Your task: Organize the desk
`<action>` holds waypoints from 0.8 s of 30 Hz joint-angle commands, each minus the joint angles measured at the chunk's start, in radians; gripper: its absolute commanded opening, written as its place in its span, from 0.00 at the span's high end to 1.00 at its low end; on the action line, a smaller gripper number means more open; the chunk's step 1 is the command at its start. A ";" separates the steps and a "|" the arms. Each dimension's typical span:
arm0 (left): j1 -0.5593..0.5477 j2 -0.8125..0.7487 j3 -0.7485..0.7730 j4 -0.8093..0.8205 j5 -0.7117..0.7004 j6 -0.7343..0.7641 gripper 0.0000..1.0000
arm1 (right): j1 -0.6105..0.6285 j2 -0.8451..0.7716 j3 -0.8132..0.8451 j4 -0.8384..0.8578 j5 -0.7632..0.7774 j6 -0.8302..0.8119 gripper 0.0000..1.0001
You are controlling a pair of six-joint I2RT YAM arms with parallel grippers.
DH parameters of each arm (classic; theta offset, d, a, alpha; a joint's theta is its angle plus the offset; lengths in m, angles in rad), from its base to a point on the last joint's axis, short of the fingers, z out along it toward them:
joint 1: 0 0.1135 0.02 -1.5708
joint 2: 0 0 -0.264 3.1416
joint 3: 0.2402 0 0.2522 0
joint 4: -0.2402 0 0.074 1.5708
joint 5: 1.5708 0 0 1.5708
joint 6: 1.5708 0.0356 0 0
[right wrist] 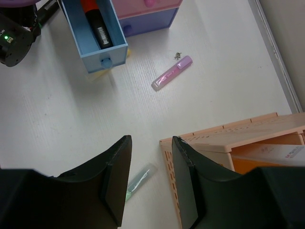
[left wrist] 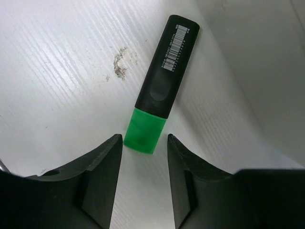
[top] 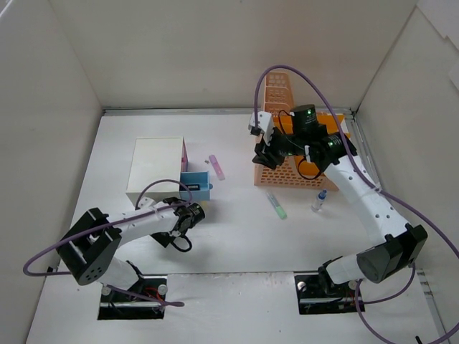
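The white desk (top: 237, 236) carries scattered pens. My left gripper (top: 189, 215) is low over it, just in front of the pulled-out blue drawer (top: 195, 186). In the left wrist view my left gripper (left wrist: 144, 139) is open, and the green cap of a black highlighter (left wrist: 159, 86) lies flat right at its fingertips. That highlighter is hidden in the top view. My right gripper (top: 262, 153) is open and empty above the near left corner of the orange basket (top: 297, 161). In the right wrist view my right gripper (right wrist: 151, 139) hangs over the basket's corner (right wrist: 228, 138).
A white drawer unit (top: 154, 168) stands at the left; its blue drawer (right wrist: 107, 50) holds a black marker (right wrist: 97, 26). A pink highlighter (top: 216, 167), a green pen (top: 277, 204) and a small marker (top: 318, 201) lie loose. White walls surround the desk.
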 commanded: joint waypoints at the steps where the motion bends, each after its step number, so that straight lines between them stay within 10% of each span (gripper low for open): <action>1: 0.015 0.007 0.047 -0.058 -0.049 -0.161 0.64 | -0.018 -0.055 0.006 0.063 -0.036 -0.004 0.63; 14: 0.006 -0.027 0.022 -0.038 -0.013 -0.133 0.85 | -0.047 -0.063 0.025 0.058 -0.059 0.002 0.63; 24: -0.201 -0.121 0.182 -0.237 -0.120 -0.149 0.58 | 0.142 -0.124 -0.112 -0.016 -0.075 -0.118 0.40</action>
